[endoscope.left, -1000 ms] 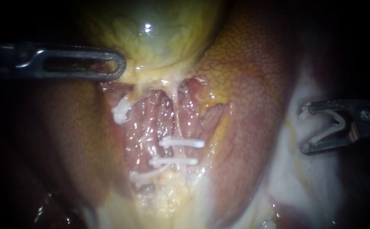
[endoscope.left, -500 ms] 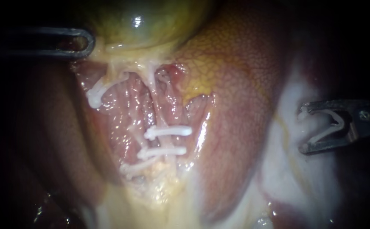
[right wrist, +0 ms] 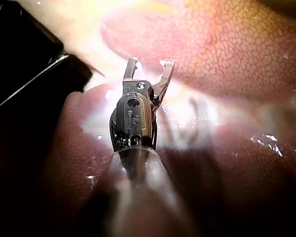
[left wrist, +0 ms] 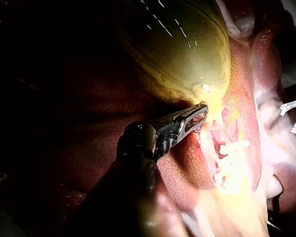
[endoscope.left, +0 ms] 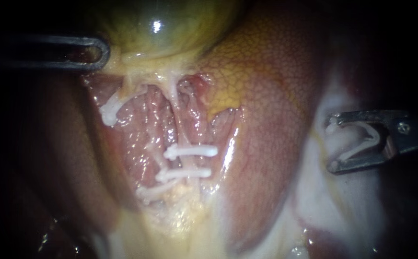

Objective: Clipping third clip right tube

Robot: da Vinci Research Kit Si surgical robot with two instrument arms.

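Right tube runs down from the gallbladder through the opened bed in the liver, crossed low down by two white clips, one just below the other. Well apart from it, over pale tissue, the right instrument has its claw spread wide and holds an open clip, one leg against each half. The left instrument has its claw clamped on the gallbladder's lower edge
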